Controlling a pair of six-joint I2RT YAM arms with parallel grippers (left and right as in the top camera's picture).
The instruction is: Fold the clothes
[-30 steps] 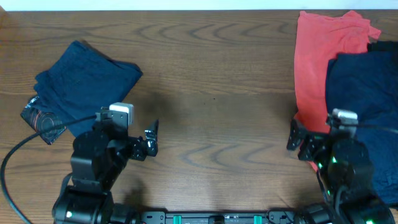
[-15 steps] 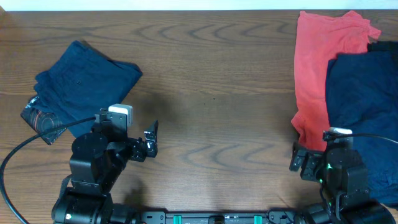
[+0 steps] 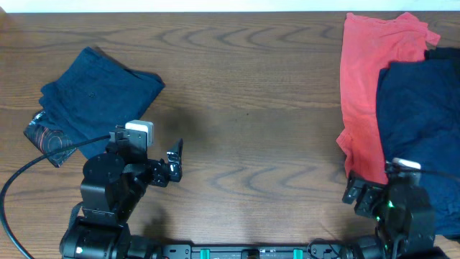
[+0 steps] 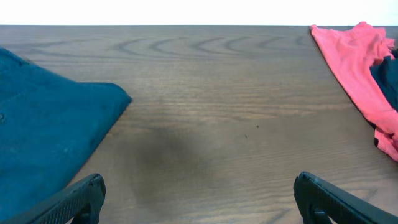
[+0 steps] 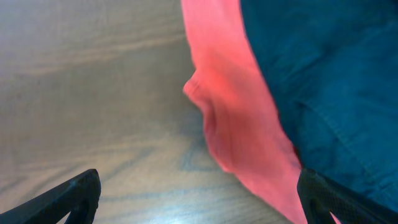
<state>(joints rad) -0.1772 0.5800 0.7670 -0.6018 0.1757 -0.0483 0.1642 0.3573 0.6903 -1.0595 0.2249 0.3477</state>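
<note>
Hovering high over the table [image 3: 251, 86], left end effector [image 4: 199, 190] and right end effector [image 5: 198, 186] gape wide, empty.

Overhead, wrists: common red cloth [image 3: 359, 79]

Blue garment [image 4: 43, 137] left; red garment [image 4: 360, 68] right; table [image 4: 224, 124] between.

The work surface is a wooden table [image 3: 244, 108] with a brown finish and dark wavy grain running from 9 o'clock to 3 o'clock in the overhead view. A narrow white strip [image 3: 215, 5] borders its far edge at 12 o'clock; wall or floor cannot be determined. Lighting is even and diffuse, producing only soft, faint shadows on the wood
</note>
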